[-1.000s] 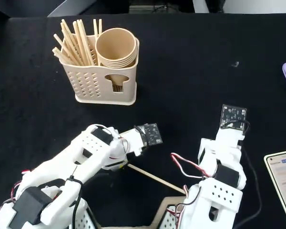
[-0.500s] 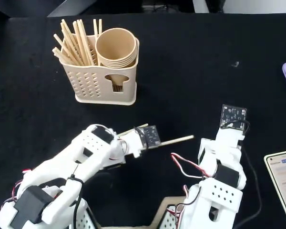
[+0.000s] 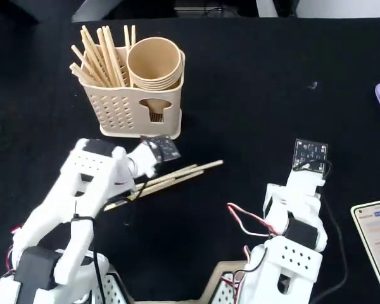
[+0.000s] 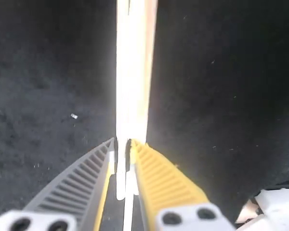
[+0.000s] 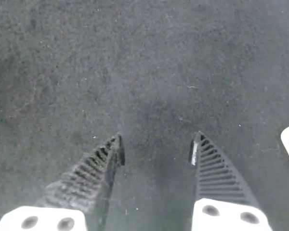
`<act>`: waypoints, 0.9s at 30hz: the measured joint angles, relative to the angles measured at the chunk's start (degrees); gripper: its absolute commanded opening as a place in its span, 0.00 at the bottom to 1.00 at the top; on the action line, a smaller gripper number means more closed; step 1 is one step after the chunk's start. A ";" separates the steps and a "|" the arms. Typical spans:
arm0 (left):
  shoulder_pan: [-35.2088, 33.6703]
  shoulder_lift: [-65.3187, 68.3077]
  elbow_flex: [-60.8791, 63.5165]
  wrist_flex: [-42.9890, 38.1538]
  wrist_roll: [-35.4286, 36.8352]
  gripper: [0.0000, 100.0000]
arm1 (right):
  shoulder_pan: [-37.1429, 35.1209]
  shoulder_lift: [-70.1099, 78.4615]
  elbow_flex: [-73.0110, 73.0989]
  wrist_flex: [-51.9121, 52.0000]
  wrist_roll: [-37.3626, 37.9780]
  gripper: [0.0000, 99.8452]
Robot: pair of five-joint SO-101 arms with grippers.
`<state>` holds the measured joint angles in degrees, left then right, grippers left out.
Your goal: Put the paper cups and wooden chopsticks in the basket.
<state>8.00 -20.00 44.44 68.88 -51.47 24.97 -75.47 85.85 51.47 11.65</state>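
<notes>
Up toward the basket (image 3: 138, 116) swings the left gripper (image 4: 123, 146), clamped on the last few chopsticks (image 3: 191, 171) just near of it (cups (image 3: 154, 62) already in), right gripper (image 5: 156, 146) gaping idle.

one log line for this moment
left gripper shut on held chopsticks, not yet in basket | right gripper open above table | basket holds paper cups, stored chopsticks

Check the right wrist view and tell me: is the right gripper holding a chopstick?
No, the right gripper has its fingers spread apart with bare black table between them.
</notes>
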 measured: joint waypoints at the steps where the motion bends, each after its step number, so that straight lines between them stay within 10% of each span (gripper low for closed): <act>1: -0.70 0.00 0.00 0.00 -0.62 0.07 | 0.00 0.00 0.00 0.00 0.00 0.23; 9: -5.10 0.00 0.00 0.00 -1.49 0.29 | 0.00 0.00 0.00 0.00 0.00 0.23; 27: -1.58 5.80 2.20 -12.92 -0.79 0.29 | 0.00 0.00 0.00 0.00 0.00 0.23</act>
<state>6.42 -14.20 46.64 55.96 -52.26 24.97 -75.47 85.85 51.47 11.65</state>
